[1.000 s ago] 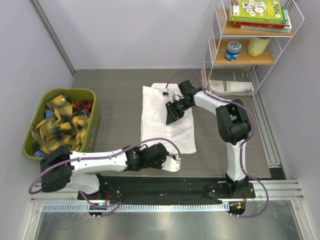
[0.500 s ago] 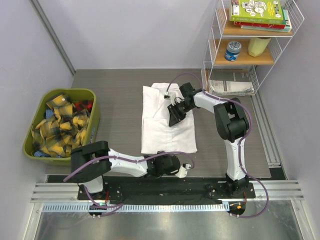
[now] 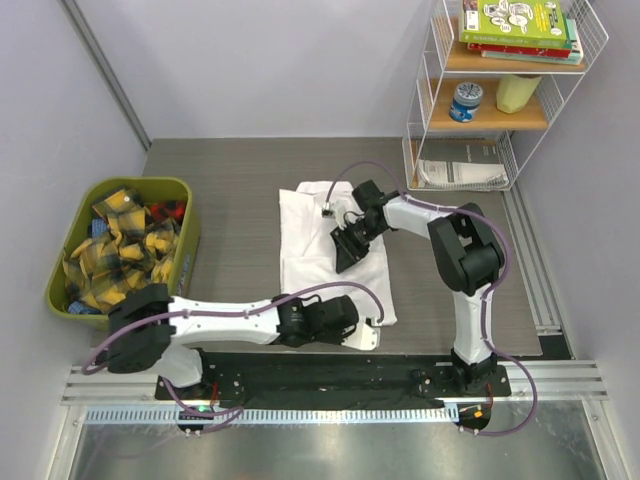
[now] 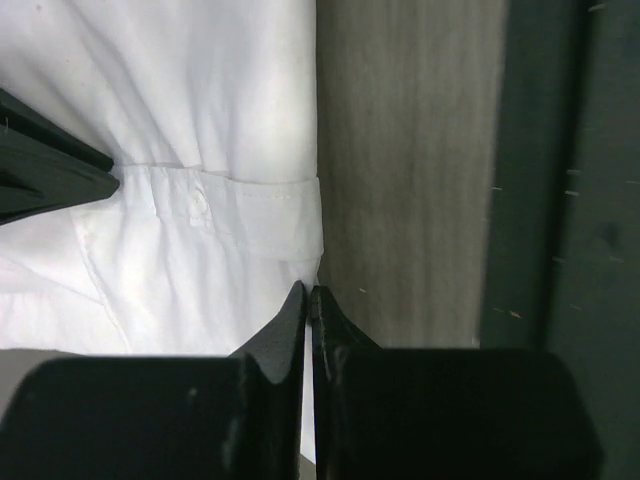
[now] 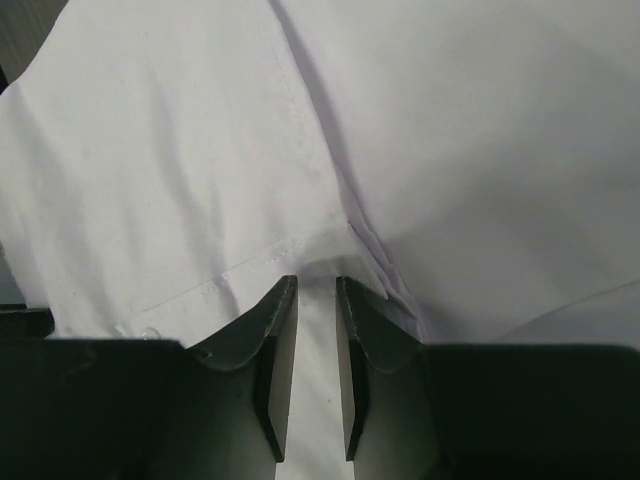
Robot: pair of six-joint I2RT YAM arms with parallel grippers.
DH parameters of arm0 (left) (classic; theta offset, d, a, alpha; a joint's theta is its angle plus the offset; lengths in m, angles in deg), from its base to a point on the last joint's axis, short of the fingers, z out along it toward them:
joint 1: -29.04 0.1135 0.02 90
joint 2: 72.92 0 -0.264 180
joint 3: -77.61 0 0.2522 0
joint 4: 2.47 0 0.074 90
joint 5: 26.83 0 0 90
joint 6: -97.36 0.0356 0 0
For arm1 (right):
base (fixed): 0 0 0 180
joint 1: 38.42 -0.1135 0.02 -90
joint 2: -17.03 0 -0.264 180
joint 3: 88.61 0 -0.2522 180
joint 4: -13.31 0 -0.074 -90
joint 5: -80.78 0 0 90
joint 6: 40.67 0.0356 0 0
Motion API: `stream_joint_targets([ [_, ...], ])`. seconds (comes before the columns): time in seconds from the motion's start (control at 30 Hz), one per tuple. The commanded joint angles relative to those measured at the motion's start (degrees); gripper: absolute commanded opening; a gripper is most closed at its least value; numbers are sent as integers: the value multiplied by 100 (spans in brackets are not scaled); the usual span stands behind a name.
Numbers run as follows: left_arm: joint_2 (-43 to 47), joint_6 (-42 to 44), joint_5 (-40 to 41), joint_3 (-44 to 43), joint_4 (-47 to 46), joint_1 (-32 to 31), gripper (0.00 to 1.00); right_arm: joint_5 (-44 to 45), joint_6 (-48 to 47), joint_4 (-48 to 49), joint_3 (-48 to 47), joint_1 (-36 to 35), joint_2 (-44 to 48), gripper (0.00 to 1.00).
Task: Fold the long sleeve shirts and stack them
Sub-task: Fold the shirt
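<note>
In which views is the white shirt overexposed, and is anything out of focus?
Top external: sharp, even light, and the shirt keeps its folds. Left wrist: the shirt's upper part is bright with little texture, and the fingers are dark and soft-edged. Right wrist: seams are clear with a slight purplish tint, and the fingers are dark silhouettes.

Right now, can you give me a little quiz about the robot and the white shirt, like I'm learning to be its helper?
1. True or false: the right gripper is over the green bin.
2. What fills the bin? A) yellow-and-black plaid cloths B) spoons C) apples
3. Fill in: the ____ gripper pinches the near corner of the white shirt.

Key:
1. False. It is open over a fold in the middle of the shirt.
2. A.
3. Left. The left gripper is shut on the hem.
</note>
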Motion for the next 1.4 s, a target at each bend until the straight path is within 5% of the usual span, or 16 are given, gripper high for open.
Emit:
stream_joint_targets([
  [0.0, 465, -821, -1584, -553, 1580, -85, 0, -58, 14, -488, 17, -79, 582, 30],
  [0.13, 641, -1014, -2291, -950, 2345, -68, 0, -164, 58, -850, -772, 43, 741, 40],
  [0.3, 720, -953, -3091, -1468, 2874, 213, 0, 11, -135, -1087, -1652, 202, 205, 41],
  [0.5, 431, -428, -3803, -2110, 3138, 1354, 0, 91, -109, -1079, -2496, 281, -655, 40],
  [0.63, -253, 92, -4163, -2576, 3252, 2416, 0, -41, -47, -1096, -2480, 281, -1017, 37],
  [0.93, -1863, 751, -4305, -3657, 2804, 3666, 0, -111, -275, -1263, -2383, 281, -1369, 31],
  [1.37, -2453, 770, -4216, -3070, 2075, 3686, 1, -304, -434, -1342, -1944, 272, -1255, 28],
])
